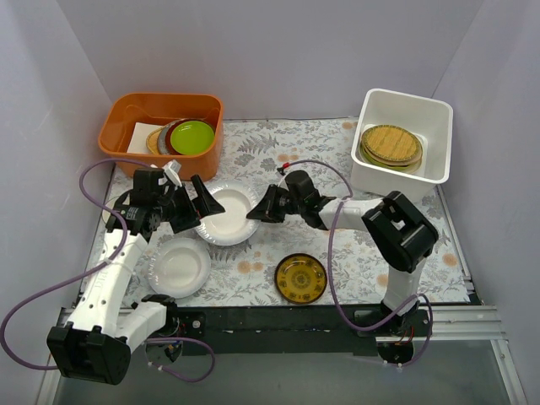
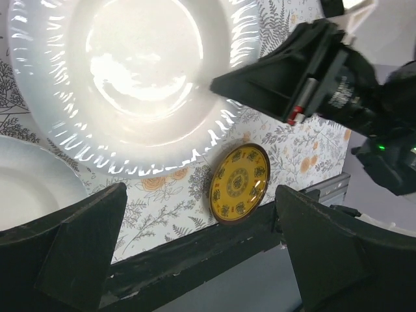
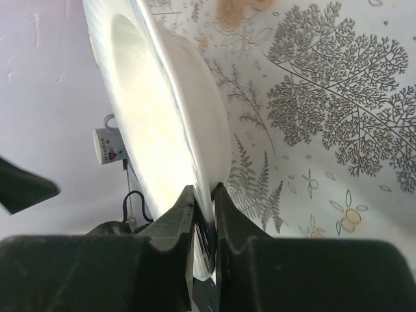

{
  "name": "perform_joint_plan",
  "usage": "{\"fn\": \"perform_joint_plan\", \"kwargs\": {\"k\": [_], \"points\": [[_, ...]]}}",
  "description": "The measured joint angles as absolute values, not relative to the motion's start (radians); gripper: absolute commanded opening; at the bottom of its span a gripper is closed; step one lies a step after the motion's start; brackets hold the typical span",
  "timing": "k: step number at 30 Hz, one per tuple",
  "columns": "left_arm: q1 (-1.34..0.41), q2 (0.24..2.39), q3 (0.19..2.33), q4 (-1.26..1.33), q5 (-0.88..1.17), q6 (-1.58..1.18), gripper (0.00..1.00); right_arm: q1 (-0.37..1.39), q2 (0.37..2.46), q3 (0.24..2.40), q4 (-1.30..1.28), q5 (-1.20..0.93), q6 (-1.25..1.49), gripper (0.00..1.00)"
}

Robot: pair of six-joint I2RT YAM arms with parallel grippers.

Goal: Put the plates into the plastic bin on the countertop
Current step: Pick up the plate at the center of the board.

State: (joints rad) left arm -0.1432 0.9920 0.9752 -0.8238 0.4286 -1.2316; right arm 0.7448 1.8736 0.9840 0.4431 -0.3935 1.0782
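- Rim of round white fluted plate (image 1: 226,211) pinched by right gripper (image 3: 203,201), mid floral countertop (image 1: 359,253).
- left gripper (image 1: 202,214) spread wide beside it.
- plain white plate (image 1: 180,267), amber patterned plate (image 1: 301,278) nearby; white square plastic bin (image 1: 403,94) well apart.

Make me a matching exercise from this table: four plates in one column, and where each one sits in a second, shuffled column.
Column one:
1. amber patterned plate
2. yellow woven-look plate
3. lime-green plate
4. white plate at mid-table

Column two:
A. in the orange tub
B. rim pinched by the right claw
C. in the white bin
D. flat on the countertop, untouched

Pairs: 1-D, 2-C, 3-A, 4-B
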Motion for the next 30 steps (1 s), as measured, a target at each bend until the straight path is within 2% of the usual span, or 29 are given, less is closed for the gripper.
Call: {"fn": "perform_joint_plan", "kwargs": {"k": [14,21,30], "points": [[-0.143,0.965,0.923,-0.823,0.440,-1.223,0.98,0.622,1.538,0.966,0.133,-0.305,0.832,0.01],[-0.143,0.951,0.916,-0.828,0.453,-1.219,0.98,0.551,1.465,1.005,-0.024,-0.253,0.738,0.01],[-0.143,0.909,0.805,-0.785,0.496,-1.243,0.98,0.438,1.382,1.024,-0.126,-0.260,0.678,0.01]]}}
